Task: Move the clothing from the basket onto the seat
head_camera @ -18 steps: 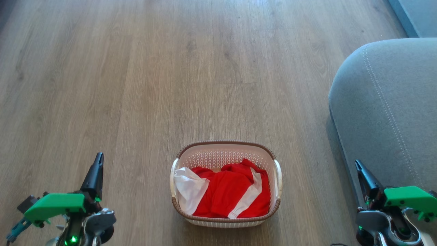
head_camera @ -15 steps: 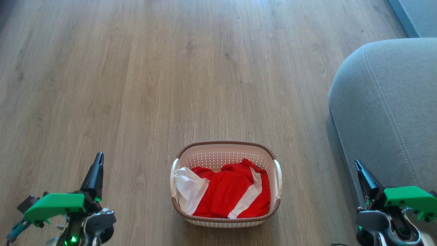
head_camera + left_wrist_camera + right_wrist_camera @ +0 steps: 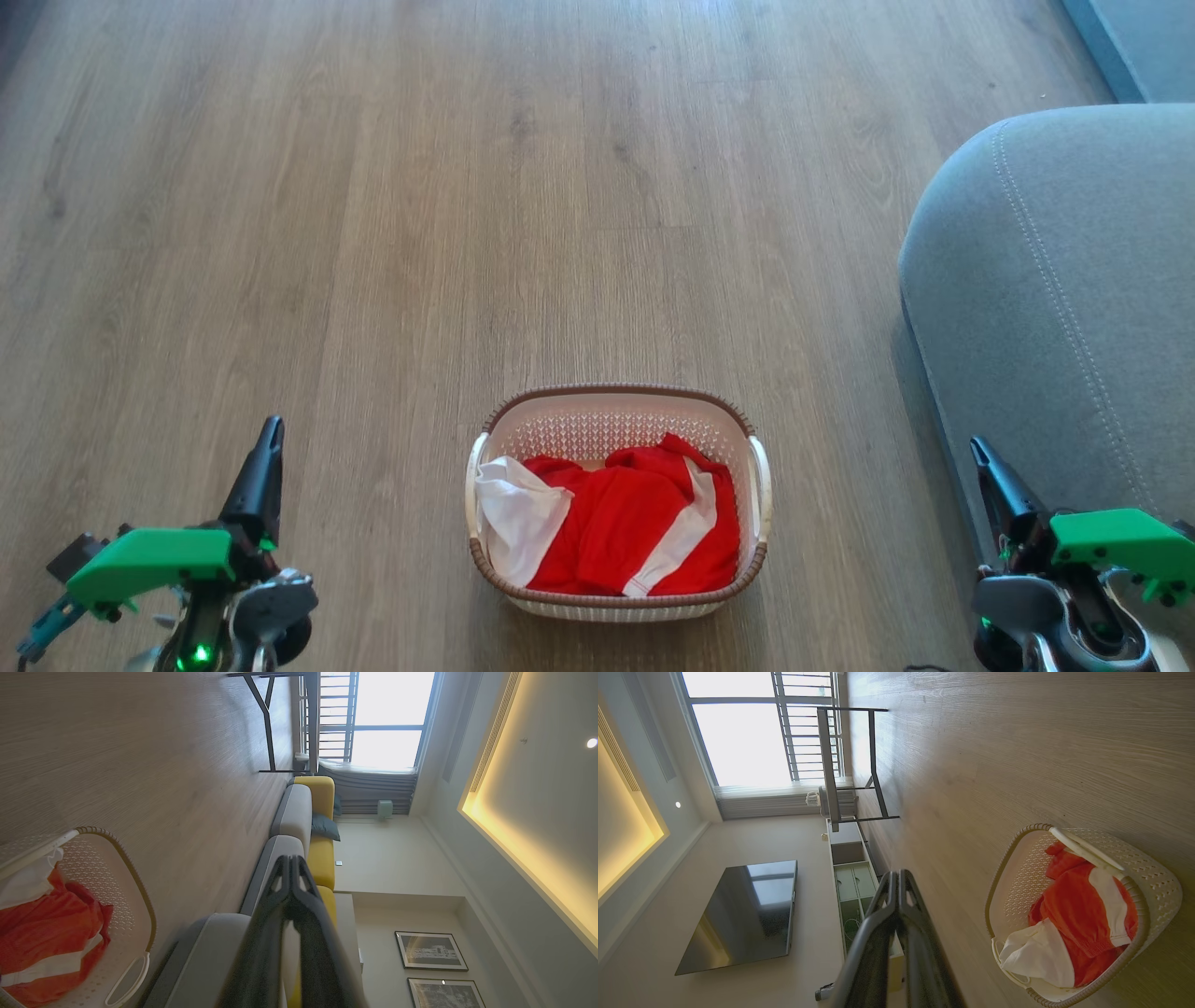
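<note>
jaws on both arms are clenched tight, gripping nothing. left jaws sit low at the left above the wooden floor point(image 3: 373, 187), their fingers point(image 3: 257, 481) pointing up the head view, well apart from the basket point(image 3: 607, 425). the basket stands on the floor in the middle, with the red and white clothing point(image 3: 625, 532) heaped inside and a white piece lying against its left handle. the grey seat point(image 3: 1074, 280) rises at the right, with the right jaws low beside its near edge.

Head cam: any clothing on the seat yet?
No, the clothing lies inside the basket, apart from the seat.
</note>
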